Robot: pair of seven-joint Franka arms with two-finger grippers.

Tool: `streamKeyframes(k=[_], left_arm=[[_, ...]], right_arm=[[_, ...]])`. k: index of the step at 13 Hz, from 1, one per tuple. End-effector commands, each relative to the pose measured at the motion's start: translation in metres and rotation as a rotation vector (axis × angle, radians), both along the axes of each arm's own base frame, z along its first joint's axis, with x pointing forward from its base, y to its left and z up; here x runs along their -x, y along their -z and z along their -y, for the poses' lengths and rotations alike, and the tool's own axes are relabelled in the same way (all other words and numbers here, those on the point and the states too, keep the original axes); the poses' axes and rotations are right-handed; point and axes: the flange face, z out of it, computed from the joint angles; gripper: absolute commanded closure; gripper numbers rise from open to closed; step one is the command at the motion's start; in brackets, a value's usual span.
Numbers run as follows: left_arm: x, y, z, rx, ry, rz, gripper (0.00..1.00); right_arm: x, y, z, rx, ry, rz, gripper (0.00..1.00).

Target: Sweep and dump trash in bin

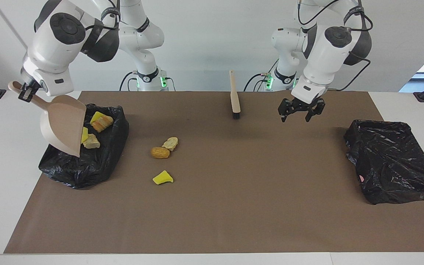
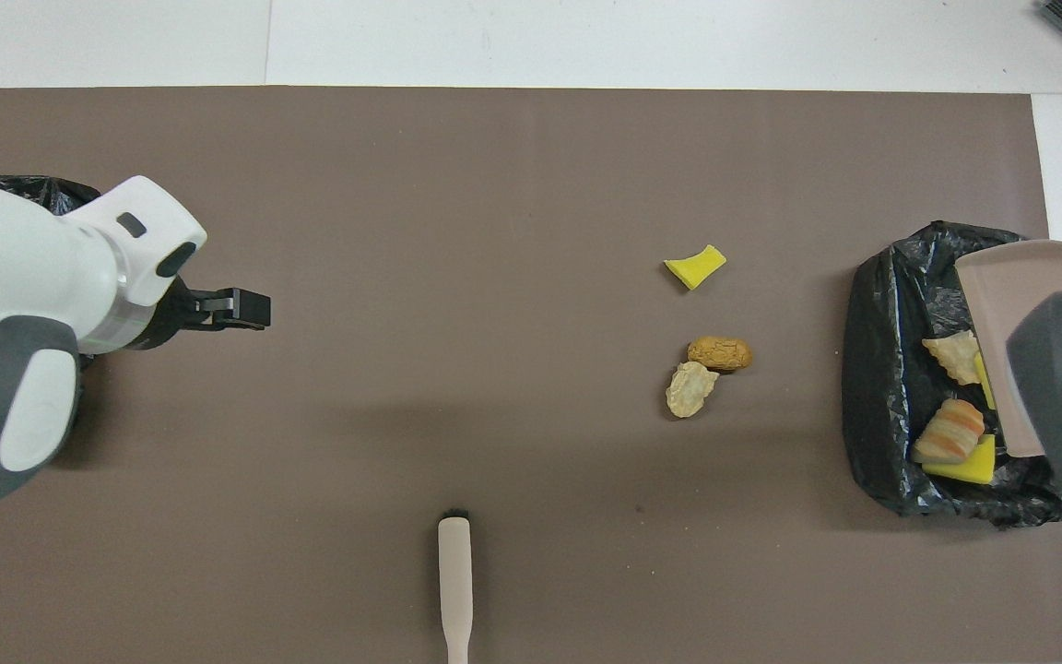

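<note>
A: Where is the trash?

B: Three scraps lie together on the brown mat mid-counter: a yellow sponge chunk (image 1: 162,178), an orange-brown lump (image 1: 159,152) and a pale lump (image 1: 170,143) touching it. More scraps (image 1: 101,122) sit in the black-lined bin (image 1: 87,165) at the right arm's end; the dustpan partly hides them.

A: And the tools?

B: The right tool (image 1: 25,92) grips the dustpan (image 1: 63,125) handle, its pan tilted mouth-down into that bin. The left tool (image 1: 301,109) hangs wide and empty over the mat, between the brush (image 1: 235,99) and a second black bin (image 1: 392,162). The overhead view cuts the brush handle off.
</note>
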Motion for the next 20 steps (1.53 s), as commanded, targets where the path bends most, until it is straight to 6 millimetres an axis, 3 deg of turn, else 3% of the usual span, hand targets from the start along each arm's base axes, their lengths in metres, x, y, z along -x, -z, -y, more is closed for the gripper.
streamKeyframes(k=[1,4,6,8,11,13,15,17,20], left_arm=[[-0.013,-0.050,-0.048,-0.024,0.031,-0.012,0.00],[-0.006,-0.093,-0.085,-0.034,0.036,-0.022,0.00],[0.005,-0.112,-0.090,-0.077,0.053,-0.066,0.00],[0.011,-0.116,-0.085,-0.079,0.075,-0.088,0.00],[0.019,-0.118,-0.088,-0.080,0.069,-0.121,0.00],[0.028,-0.131,-0.083,-0.069,0.077,-0.091,0.00],[0.040,-0.130,-0.085,-0.068,0.068,-0.118,0.00],[0.039,-0.129,-0.088,-0.080,0.059,-0.120,0.00],[0.038,-0.130,-0.093,-0.085,0.049,-0.115,0.00]], right_arm=[[0.007,-0.012,-0.035,-0.062,0.090,0.080,1.00],[0.011,-0.003,-0.072,-0.213,0.244,0.198,1.00],[0.011,0.006,-0.088,-0.350,0.376,0.257,1.00],[0.011,0.014,-0.104,-0.426,0.536,0.320,1.00],[0.015,0.035,-0.197,-0.453,0.784,0.463,1.00],[0.008,0.050,-0.219,-0.508,0.934,0.477,1.00],[-0.002,0.068,-0.245,-0.551,1.128,0.517,1.00],[-0.008,0.095,-0.306,-0.569,1.248,0.589,1.00],[-0.017,0.107,-0.350,-0.665,1.447,0.623,1.00]])
